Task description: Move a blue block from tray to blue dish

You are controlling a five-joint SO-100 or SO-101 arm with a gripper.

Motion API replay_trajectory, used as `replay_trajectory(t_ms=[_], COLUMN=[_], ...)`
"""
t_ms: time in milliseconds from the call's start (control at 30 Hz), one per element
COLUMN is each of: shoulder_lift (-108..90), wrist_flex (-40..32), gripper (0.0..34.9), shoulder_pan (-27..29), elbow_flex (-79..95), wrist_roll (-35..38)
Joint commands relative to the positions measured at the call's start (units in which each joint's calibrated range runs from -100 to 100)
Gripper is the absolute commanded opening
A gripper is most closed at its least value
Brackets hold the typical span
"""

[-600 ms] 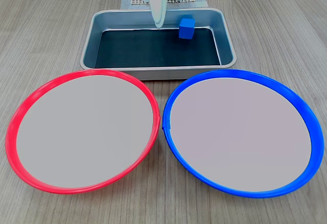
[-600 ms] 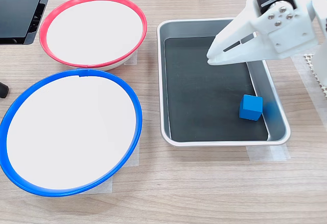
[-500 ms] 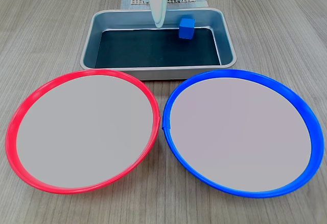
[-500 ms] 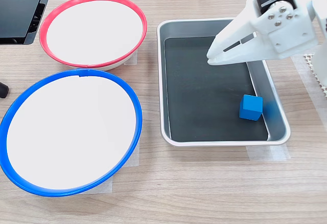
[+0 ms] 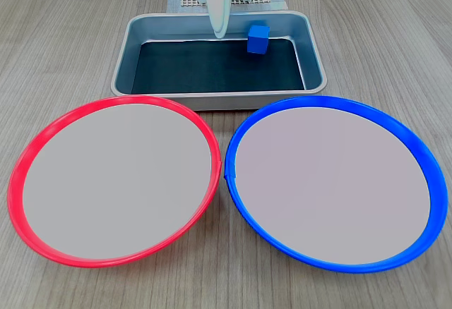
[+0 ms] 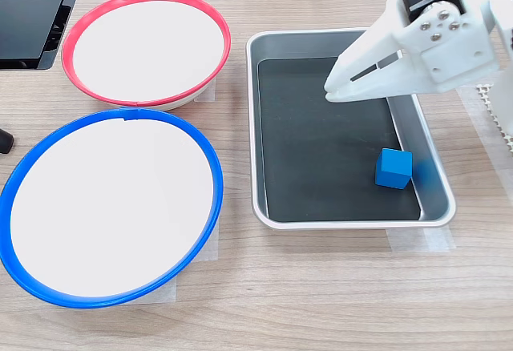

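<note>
- I am looking at the blue block (image 6: 393, 168) sitting on the dark base of the tray (image 6: 268, 207), tucked into the corner that is at the second exterior view's lower right, just beside the rim.
- I am holding the gripper (image 6: 330, 90) above the tray, tips pointing toward the second exterior view's left, nothing between them.
- The jaws are looking pressed together, or nearly so; in the second exterior view I am seeing one tapered white wedge with no clear gap, and the first exterior view shows only a narrow white shape (image 5: 219, 20).
- The relation I am steering by: the block is lying off the tips toward the second exterior view's lower right, well apart from them; in the first exterior view it (image 5: 258, 39) is sitting to the right of the gripper.
- The block is a cube, so I am not finding any long axis to favour; its faces are looking slightly turned against the tray walls.
- I am judging that the next move calls for spreading the jaws, swinging over the block and lowering, with the nearby rim crowding one finger.
- The blue dish (image 6: 210, 168) is waiting empty beside the tray, next to the red dish (image 6: 224, 42).
</note>
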Motion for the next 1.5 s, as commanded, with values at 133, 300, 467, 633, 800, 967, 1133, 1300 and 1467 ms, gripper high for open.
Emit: replay_trajectory(t_ms=[133, 300, 467, 633, 800, 967, 1133, 1300, 1467], shoulder_lift=[-0.3, -0.3, 0.3, 22.5, 45.2, 54.3, 61.0, 70.2, 76.8], wrist_flex=[0.1, 0.1, 0.0, 7.7, 24.3, 25.7, 22.7, 20.7, 18.5], gripper=[0.4, 0.4, 0.3, 0.1, 1.4, 10.7, 19.8, 18.7, 16.9], shoulder_pan=[-0.3, -0.3, -3.6, -4.5, -7.1, -10.6, -14.5, -16.3, -16.4], elbow_flex=[0.0, 0.0, 0.0, -18.4, -42.1, -46.3, -45.0, -45.2, -45.6], wrist_roll=[0.1, 0.1, 2.2, 23.7, 36.8, 40.6, 42.4, 42.4, 42.5])
